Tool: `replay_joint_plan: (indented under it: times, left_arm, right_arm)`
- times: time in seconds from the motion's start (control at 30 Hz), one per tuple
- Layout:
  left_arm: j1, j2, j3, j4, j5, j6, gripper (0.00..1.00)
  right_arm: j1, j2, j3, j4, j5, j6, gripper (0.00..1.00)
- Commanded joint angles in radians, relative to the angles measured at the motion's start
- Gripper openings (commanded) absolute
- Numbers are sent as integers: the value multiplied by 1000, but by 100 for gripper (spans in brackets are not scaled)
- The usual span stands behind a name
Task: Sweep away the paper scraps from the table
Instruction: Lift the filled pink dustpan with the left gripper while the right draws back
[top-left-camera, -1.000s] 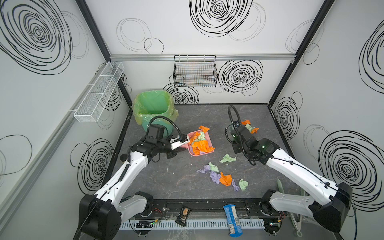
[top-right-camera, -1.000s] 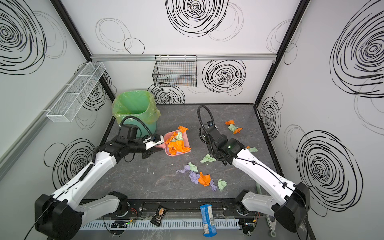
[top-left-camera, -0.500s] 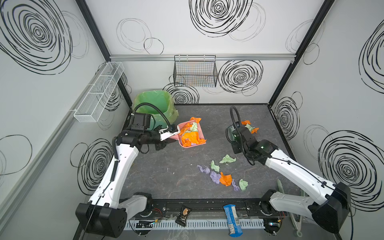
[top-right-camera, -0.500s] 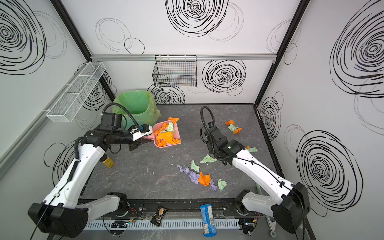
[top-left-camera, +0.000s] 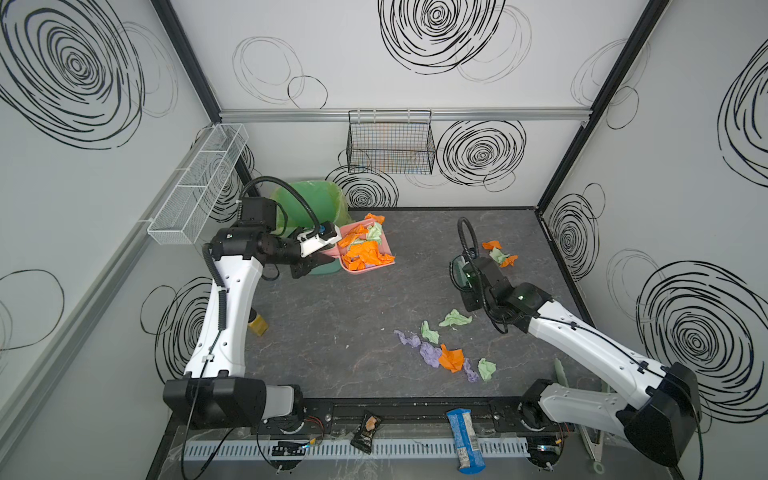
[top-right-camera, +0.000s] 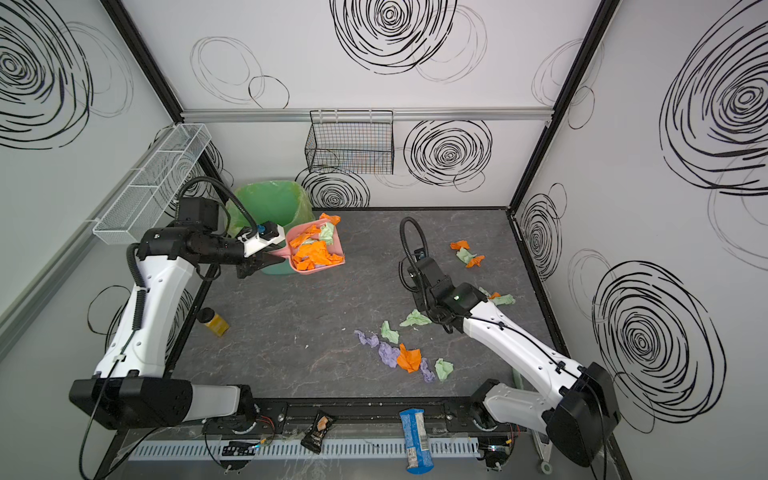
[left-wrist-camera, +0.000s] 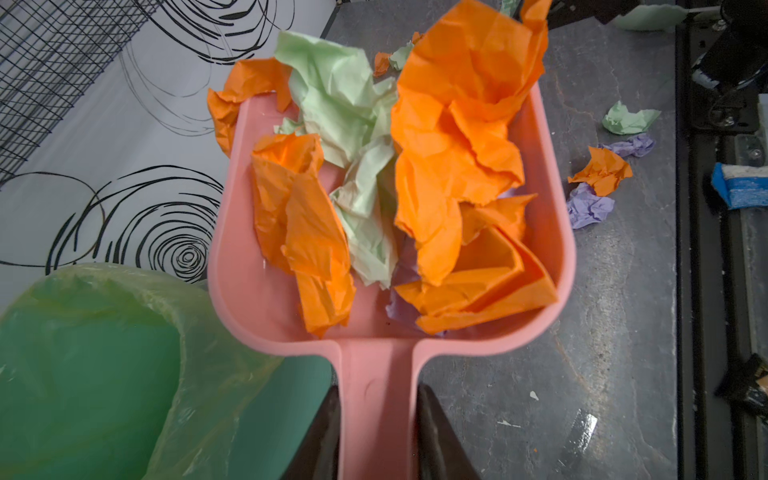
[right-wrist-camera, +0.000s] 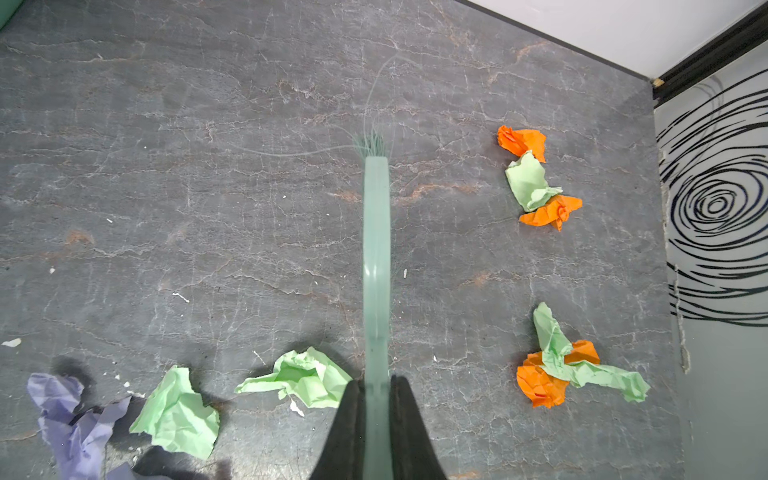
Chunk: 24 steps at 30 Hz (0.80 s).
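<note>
Desk (top-left-camera: 332, 332): dark grey, veined, carries green-lined bin (top-left-camera: 316, 199).
Pink dustpan (left-wrist-camera: 245, 291): just right of bin, raised off desk, heaped with orange, pale green and lavender paper scraps (top-left-camera: 365, 253).
Left tool (left-wrist-camera: 376, 399): clamped on dustpan handle, beside bin's front rim.
Pale green brush (right-wrist-camera: 376, 249): well right of bin, right tool (right-wrist-camera: 376, 390) closed tight on its handle.
Loose scraps on desk: one cluster (top-left-camera: 451, 357) well in front and right of bin, smaller cluster (top-left-camera: 498, 253) far right of bin.

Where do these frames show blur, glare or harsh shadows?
Left wrist view: green bin soft, glare streak on the table. Right wrist view: brush handle soft, paper scraps crisp with dark shadows. Both top views: sharp, evenly lit.
</note>
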Motion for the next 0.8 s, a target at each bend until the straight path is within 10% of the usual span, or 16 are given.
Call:
replay_joint_plan:
  times: [0.0, 0.77]
  left_arm:
    - [46, 24, 60, -64, 51, 44, 0]
    - [295, 477, 654, -235, 25, 107, 0]
  right_arm:
    - [-5, -19, -12, 32, 0, -2, 0]
    - [-5, -31, -54, 53, -18, -4, 0]
